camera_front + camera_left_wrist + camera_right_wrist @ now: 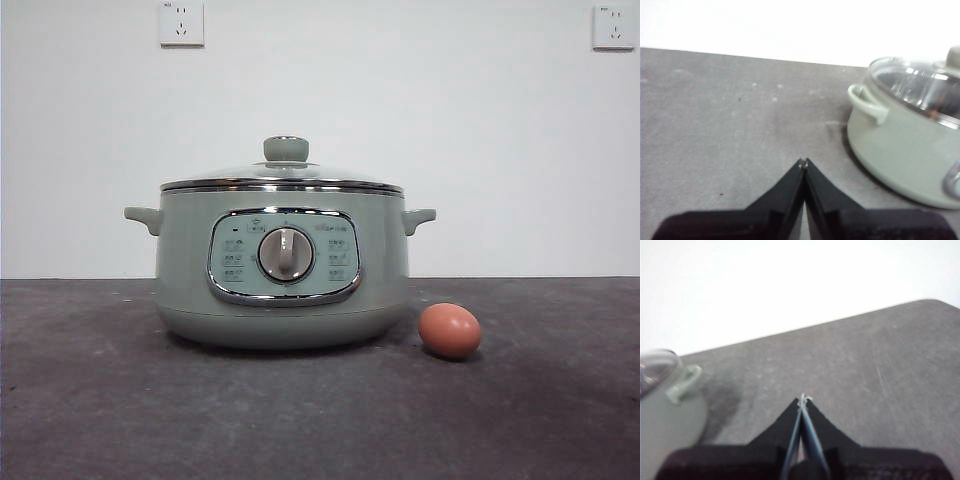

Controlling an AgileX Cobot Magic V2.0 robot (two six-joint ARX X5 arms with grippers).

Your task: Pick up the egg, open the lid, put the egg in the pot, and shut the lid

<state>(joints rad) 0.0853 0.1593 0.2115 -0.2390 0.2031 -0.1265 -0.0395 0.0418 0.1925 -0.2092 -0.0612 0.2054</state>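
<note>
resting on the dark grey textured tabletop (100,400), the small smooth brownish-orange oval egg (449,330) lies at the lower right of centre in the front view, just beside the base of the wide pale sage-green electric pot (284,265) and apart from it by a sliver of table. nothing touches it. the pot fills the middle of that frame, its chrome-framed control panel (284,256) and round silver dial (286,254) facing the camera, a small handle at each side. the shallow domed glass lid with chrome rim and round sage-green knob (285,172) sits squarely on the pot, so the pot is closed.

judging from this, no step of the task is done: the egg is not yet picked up, the lid is not yet lifted, nothing has gone into the pot, and the final closing is still ahead.

the left gripper (803,162), at the lower centre of its wrist view, has its two black jaws pressed together at the tips and carries nothing; the pot shows at the right edge of that picture, well apart from it. the right gripper (803,399), lower centre of its own view, is likewise pinched together and empty, with the pot's handle at the left edge. neither arm appears in the front view. two white wall sockets (181,23) sit at the upper corners of the pale wall.
</note>
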